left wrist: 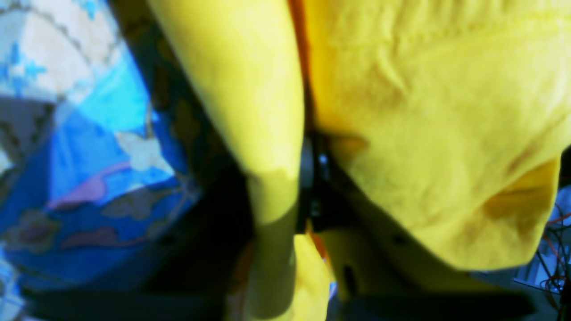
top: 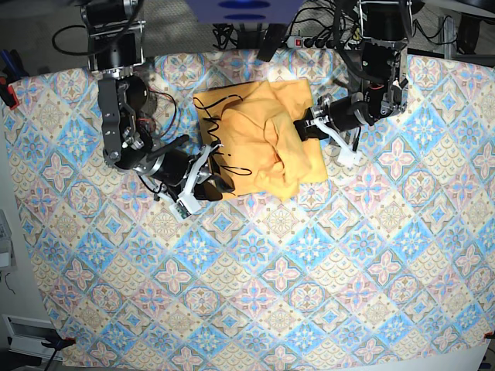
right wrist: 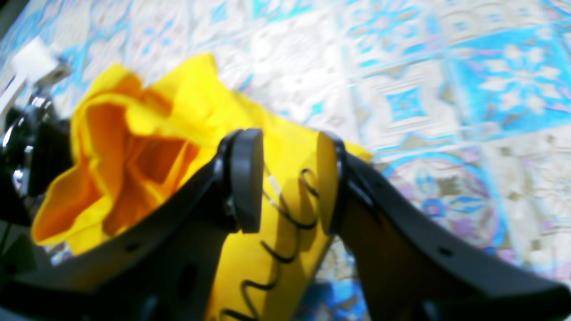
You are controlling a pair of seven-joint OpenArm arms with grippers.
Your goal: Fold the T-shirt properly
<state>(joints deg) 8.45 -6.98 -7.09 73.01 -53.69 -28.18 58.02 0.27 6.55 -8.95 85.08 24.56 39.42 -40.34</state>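
Note:
The T-shirt [top: 259,135] lies bunched and partly folded at the back middle of the table, its black script facing up along its left side. My right gripper [top: 215,188] sits at the shirt's front left corner. In the right wrist view this gripper [right wrist: 287,178] is open, its pads apart over the lettered fabric [right wrist: 276,232], and nothing is pinched. My left gripper [top: 308,126] is at the shirt's right edge. In the blurred left wrist view yellow fabric [left wrist: 446,111] drapes over that gripper [left wrist: 308,133], hiding how its jaws stand.
The blue-and-pink patterned tablecloth [top: 309,270] covers the whole table. Cables lie at the front left corner. A red clamp [top: 9,97] holds the cloth at the left edge.

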